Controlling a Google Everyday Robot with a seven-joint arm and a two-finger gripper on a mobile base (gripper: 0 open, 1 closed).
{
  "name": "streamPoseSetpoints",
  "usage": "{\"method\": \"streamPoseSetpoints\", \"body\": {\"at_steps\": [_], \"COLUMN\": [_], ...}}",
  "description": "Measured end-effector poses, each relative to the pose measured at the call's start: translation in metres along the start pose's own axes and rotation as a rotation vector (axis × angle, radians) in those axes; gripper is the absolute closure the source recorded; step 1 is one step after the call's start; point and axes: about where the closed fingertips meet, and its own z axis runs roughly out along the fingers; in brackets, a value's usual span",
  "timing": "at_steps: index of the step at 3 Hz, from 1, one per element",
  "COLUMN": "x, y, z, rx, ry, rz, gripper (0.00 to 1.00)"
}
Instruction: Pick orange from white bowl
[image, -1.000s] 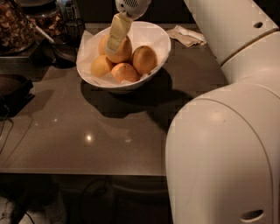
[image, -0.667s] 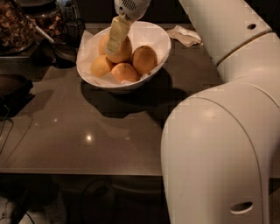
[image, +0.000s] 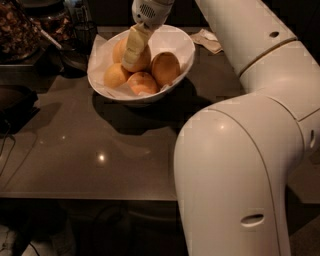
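- The gripper (image: 134, 52) hangs above the white bowl (image: 176, 42), over the orange (image: 119, 50); whether it is clasping it cannot be told.
- The bowl stands near the counter's (image: 100, 150) far edge.
- The orange lies rearmost, behind the other fruits (image: 143, 83).

orange (image: 119, 51) pale yellow-orange | white bowl (image: 176, 39) glossy white | gripper (image: 133, 59) cream, above the bowl | table (image: 100, 150) grey-brown
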Motion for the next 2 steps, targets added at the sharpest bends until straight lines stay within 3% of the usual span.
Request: {"method": "streamPoseSetpoints", "body": {"at_steps": [1, 2], "x": [0.003, 0.004], "y": [-0.003, -0.005], "z": [0.014, 0.024], "rx": [-0.023, -0.039], "ry": [0.016, 0.02], "rz": [0.015, 0.021], "gripper": [0.28, 0.46]}}
